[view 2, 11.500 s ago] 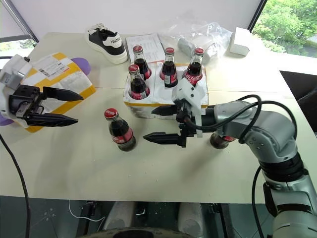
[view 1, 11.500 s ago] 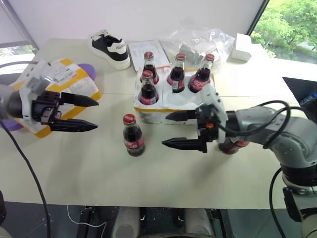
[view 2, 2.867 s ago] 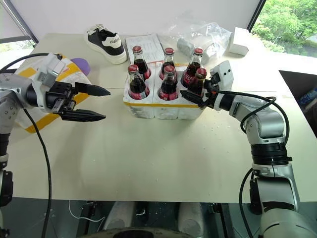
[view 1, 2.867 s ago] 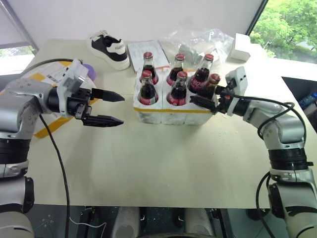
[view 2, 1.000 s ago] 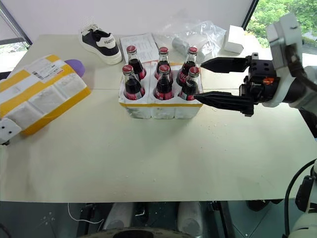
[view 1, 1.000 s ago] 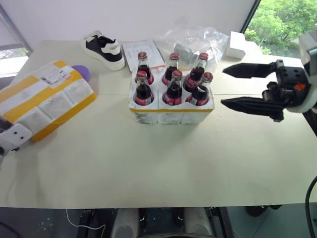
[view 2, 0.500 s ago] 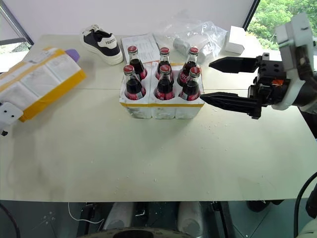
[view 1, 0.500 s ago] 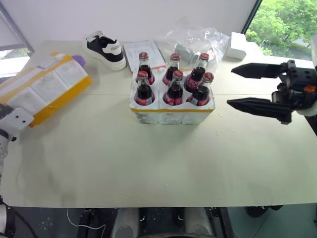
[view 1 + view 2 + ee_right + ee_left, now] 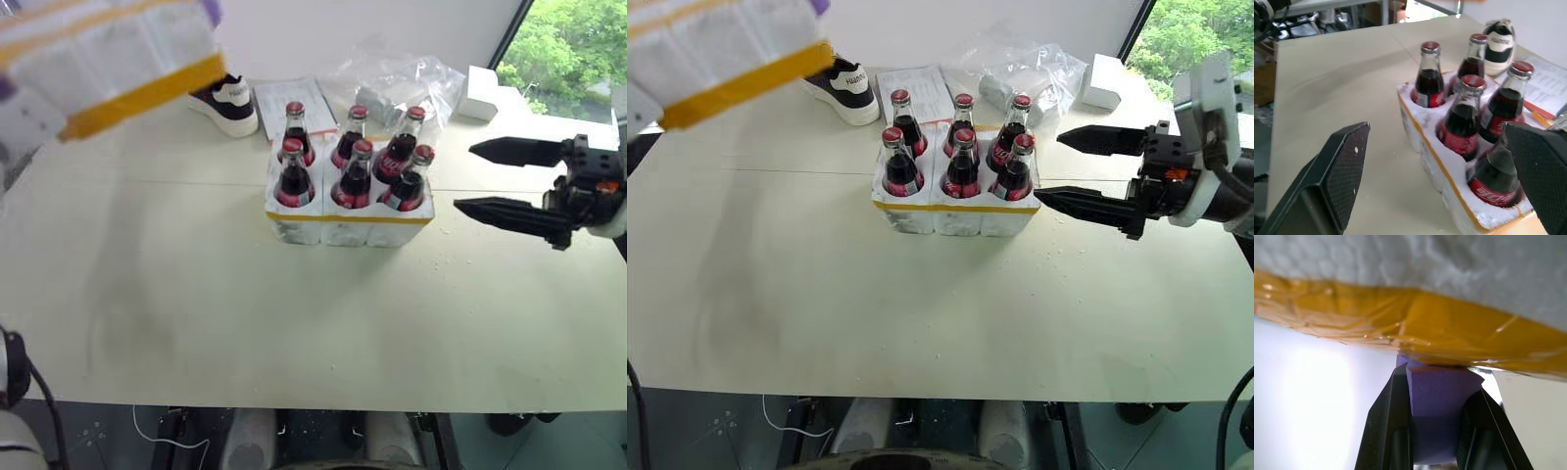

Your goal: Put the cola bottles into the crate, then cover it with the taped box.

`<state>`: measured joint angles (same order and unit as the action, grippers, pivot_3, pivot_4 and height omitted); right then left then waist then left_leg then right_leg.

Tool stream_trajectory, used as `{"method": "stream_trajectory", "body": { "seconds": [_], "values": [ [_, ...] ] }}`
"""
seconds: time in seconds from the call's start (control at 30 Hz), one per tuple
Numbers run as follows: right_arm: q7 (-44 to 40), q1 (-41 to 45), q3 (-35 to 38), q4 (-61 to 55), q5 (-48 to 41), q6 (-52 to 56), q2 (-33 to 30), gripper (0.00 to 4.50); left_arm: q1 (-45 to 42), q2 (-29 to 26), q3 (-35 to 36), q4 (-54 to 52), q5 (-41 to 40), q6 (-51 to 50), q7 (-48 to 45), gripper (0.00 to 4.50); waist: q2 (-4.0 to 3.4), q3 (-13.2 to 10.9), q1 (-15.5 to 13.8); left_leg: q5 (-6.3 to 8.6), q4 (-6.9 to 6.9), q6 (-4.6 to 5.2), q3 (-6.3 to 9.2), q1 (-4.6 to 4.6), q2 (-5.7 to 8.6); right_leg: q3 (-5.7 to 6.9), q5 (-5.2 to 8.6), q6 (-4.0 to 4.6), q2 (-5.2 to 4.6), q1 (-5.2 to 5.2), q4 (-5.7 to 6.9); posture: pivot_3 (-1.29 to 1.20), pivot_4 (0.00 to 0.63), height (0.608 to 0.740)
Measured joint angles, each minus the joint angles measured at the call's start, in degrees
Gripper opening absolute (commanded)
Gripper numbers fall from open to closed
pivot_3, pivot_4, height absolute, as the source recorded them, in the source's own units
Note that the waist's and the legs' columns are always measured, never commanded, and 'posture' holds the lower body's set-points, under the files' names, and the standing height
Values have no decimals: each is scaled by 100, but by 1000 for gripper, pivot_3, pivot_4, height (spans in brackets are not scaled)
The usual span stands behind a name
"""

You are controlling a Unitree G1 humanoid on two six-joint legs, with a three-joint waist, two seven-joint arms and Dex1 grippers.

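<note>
All six small glass cola bottles [image 9: 355,166] with red caps and dark contents stand in the wells of the low white styrofoam crate [image 9: 348,225] banded in yellow tape, which sits on the pale tabletop [image 9: 294,323] near its middle. The large white styrofoam taped box [image 9: 108,59] with wide yellow bands hangs in the air at the upper left, tilted, clear of the tabletop and well apart from the crate. In the left wrist view the left claw [image 9: 1435,426] is clamped on the purple piece [image 9: 1437,406] fixed under the box's yellow band. The right claw [image 9: 485,181] hovers just right of the crate, its two black fingers spread apart and pointing toward the bottles, holding nothing. Behind the crate lie a black and white sneaker [image 9: 230,103], a printed sheet of paper [image 9: 284,98], a crumpled clear plastic bag [image 9: 392,78] and a small plain white box [image 9: 485,93]
</note>
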<state>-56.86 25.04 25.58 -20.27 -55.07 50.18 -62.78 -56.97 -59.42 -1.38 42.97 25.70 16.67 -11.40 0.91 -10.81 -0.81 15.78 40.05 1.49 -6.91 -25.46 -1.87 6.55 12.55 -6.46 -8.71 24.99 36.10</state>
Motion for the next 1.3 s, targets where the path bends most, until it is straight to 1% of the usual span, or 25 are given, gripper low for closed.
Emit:
{"method": "stream_trajectory", "body": {
  "seconds": [0.1,0.2,0.3,0.37,0.4,0.5,0.7,0.8,0.93,1.2,1.27,1.3],
  "values": [
    [-42,-219,165,50,-26,73,-28,4500,-476,345,-106,-260,-72,39,-296,423,0,0,9,-4,0,-5,-1,2,-1,0,1,-2,4,-1,1,0,150,740],
    [-35,-498,270,48,198,-45,-51,4500,-647,684,-224,-587,-285,48,-753,423,0,0,20,-7,0,-9,-3,3,-1,0,2,-4,5,-1,2,0,150,740],
    [32,-758,390,49,365,-108,-49,4500,-621,994,-277,-1200,-500,5,-1240,423,5,-4,17,-8,2,-10,-5,3,-2,-2,2,-5,5,-1,1,0,150,740],
    [62,-870,489,36,396,-117,-49,4500,-531,1103,-338,-1741,-592,-27,-1481,423,4,-4,15,-8,3,-10,-5,4,-2,-2,3,-5,5,-2,1,0,150,740],
    [82,-957,555,28,421,-121,-44,4500,-403,1173,-339,-2103,-658,-117,-1590,423,4,-3,14,-8,3,-10,-4,10,-2,-3,4,-7,5,-8,1,0,150,740],
    [140,-1142,681,16,435,-140,-4,4500,-81,1388,-401,-2737,-715,-431,-1772,423,4,-3,12,-10,6,-12,-1,13,-2,-3,5,-9,6,-13,1,0,150,740],
    [317,-1152,698,12,414,-159,88,4500,276,1566,-774,-3532,-194,-1301,-2056,423,4,-3,6,-10,7,-12,5,12,0,-4,5,-9,7,-14,1,0,150,740],
    [412,-1092,698,15,397,-159,105,4500,304,1654,-1005,-3782,161,-1501,-2120,423,4,-3,-14,-10,7,-12,9,11,2,-3,5,-10,7,-19,-1,0,150,740],
    [514,-1052,698,17,327,-167,161,4500,302,1896,-1213,-3927,411,-1436,-2096,423,5,-3,-7,-10,9,-11,20,14,3,-1,5,-10,7,-26,-4,0,150,740],
    [676,-1065,698,26,306,-196,309,4500,419,1830,-1361,-3921,659,-1064,-2119,423,4,-3,1,-10,9,-11,24,14,3,0,5,-10,7,-26,-3,0,150,740],
    [684,-1094,698,24,307,-216,309,4500,513,1807,-1361,-3897,719,-999,-2121,1472,4,-3,-7,-10,9,-11,25,13,3,0,5,-10,7,-26,-3,0,150,740],
    [682,-1134,698,21,308,-224,309,4500,550,1803,-1360,-3898,739,-985,-2123,1830,4,-3,-11,-10,10,-11,26,13,3,0,5,-10,7,-26,-3,0,150,740]
  ]
}}
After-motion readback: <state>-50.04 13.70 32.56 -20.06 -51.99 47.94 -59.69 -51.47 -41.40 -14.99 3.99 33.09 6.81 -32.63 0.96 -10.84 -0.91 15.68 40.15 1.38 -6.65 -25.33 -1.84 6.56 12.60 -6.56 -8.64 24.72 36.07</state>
